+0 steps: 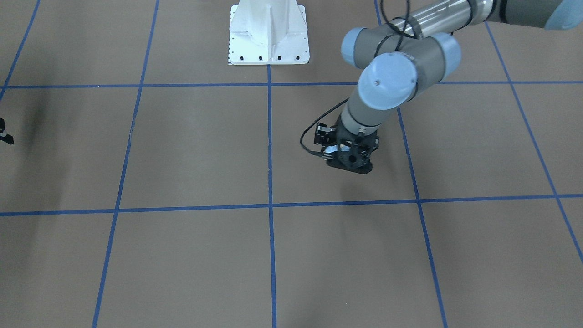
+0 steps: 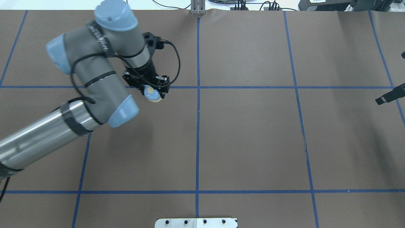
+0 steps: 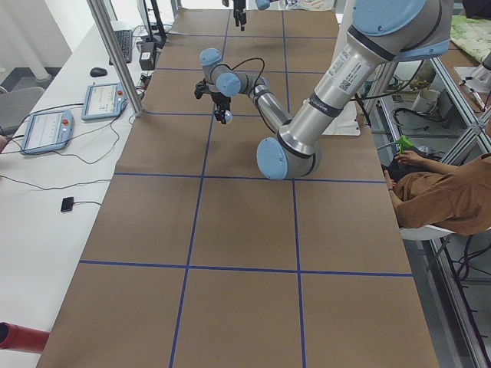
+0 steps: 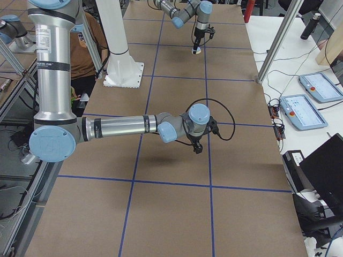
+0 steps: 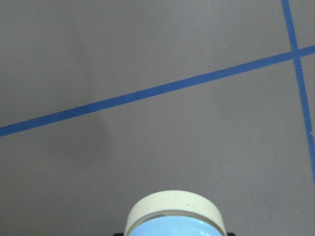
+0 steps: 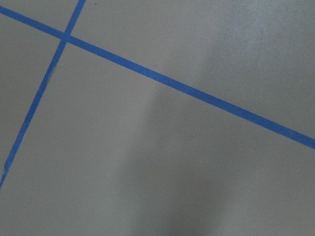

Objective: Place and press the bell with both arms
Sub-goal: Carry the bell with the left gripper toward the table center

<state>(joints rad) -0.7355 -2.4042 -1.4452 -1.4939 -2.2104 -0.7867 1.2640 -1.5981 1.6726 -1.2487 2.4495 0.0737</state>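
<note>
The light-blue bell (image 2: 152, 93) with its cream base ring sits between the fingers of my left gripper (image 2: 154, 91), which is shut on it, low over the brown table near a blue tape line. The left wrist view shows the bell (image 5: 174, 218) at the bottom edge. The same gripper (image 1: 349, 156) points down in the front view. The bell does not touch the table. My right gripper (image 2: 389, 96) shows in full in the right view but only peeks in at the overhead view's right edge and the front view's left edge (image 1: 4, 132). I cannot tell whether it is open or shut.
The table is brown paper with a grid of blue tape lines (image 2: 197, 110). The white bolted pedestal (image 1: 268, 34) stands at the robot's side. Tablets (image 3: 46, 126) and cables lie on the white bench beside the table. A seated person (image 3: 445, 195) is near the pedestal.
</note>
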